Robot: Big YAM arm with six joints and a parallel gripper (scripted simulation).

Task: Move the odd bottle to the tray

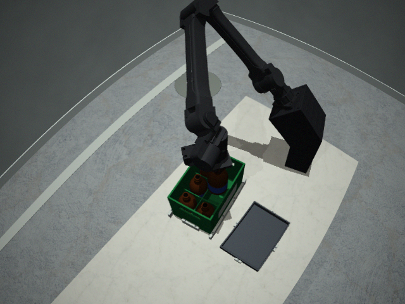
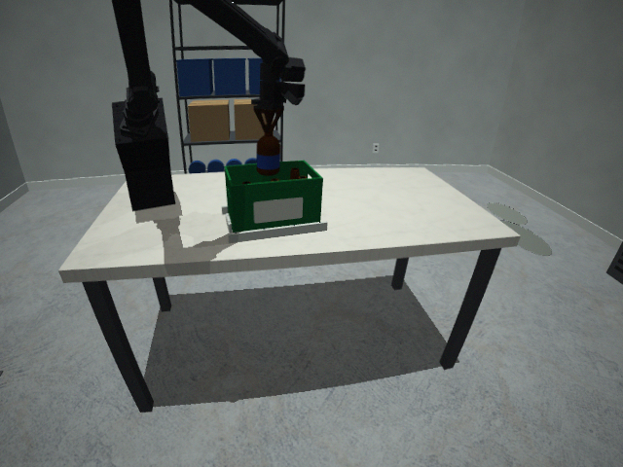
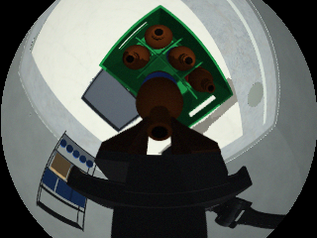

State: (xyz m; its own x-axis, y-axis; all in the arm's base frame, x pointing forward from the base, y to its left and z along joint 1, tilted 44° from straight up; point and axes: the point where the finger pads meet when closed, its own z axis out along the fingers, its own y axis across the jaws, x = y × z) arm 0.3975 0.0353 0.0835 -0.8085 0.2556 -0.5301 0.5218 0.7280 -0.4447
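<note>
My gripper [image 1: 216, 168] [image 2: 269, 128] [image 3: 159, 125] is closed down to a narrow gap, its two fingers pinching the neck of one brown bottle [image 1: 218, 179] [image 2: 268, 149] [image 3: 159, 97]. I have that bottle hanging upright, mouth up between the fingers, with its blue label low on the body. It is raised over the crate [image 1: 189, 217] [image 2: 241, 206] [image 3: 116, 56], and from the exterior view I see its label above the near rim. I can't tell from here whether its neck is the thicker or thinner one; the fingers cover too much of it.

Below it, I count four other bottles [image 1: 197, 185] [image 2: 295, 173] [image 3: 182, 58] standing in the green crate. Three of them line the side away from the tray, and one stands on the tray side, at the end of the row. Thin green dividers part them.

Farther out, the dark grey tray [image 1: 255, 234] [image 3: 110, 101] lies flat beside the crate, a gap between the two, with no bottle on it. My exterior view doesn't show it. Both sit on the pale table [image 1: 147, 245] [image 2: 377, 200] [image 3: 69, 40], and my black arm [image 1: 196, 59] [image 2: 241, 27] reaches in from above
</note>
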